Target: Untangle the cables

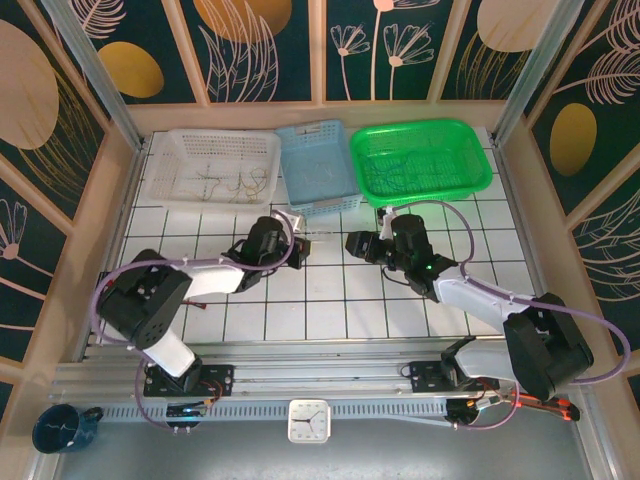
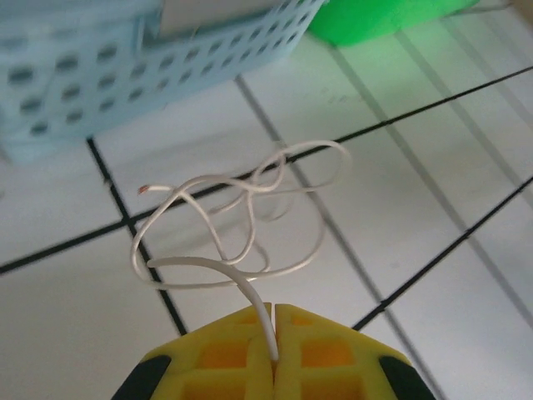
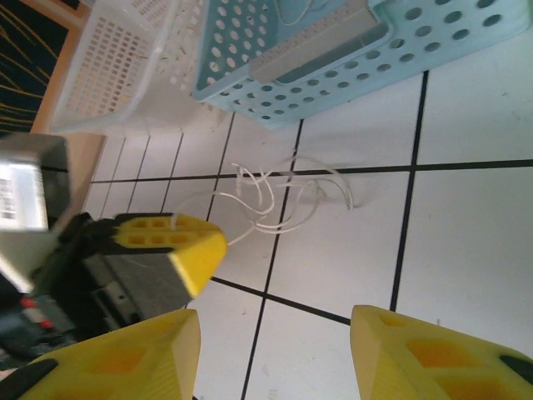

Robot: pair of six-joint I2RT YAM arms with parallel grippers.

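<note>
Blue basket [image 1: 318, 165] is sitting far-centre on desk [image 1: 330, 300]. L claw [image 2: 273, 315] is pinching near end of white cable [image 2: 241, 217]. R claw [image 3: 279, 333] is hanging open, empty, to the right. Cable's looping loosely just near of basket: light, thin, springy. Free end's prob. the best grab.
</note>
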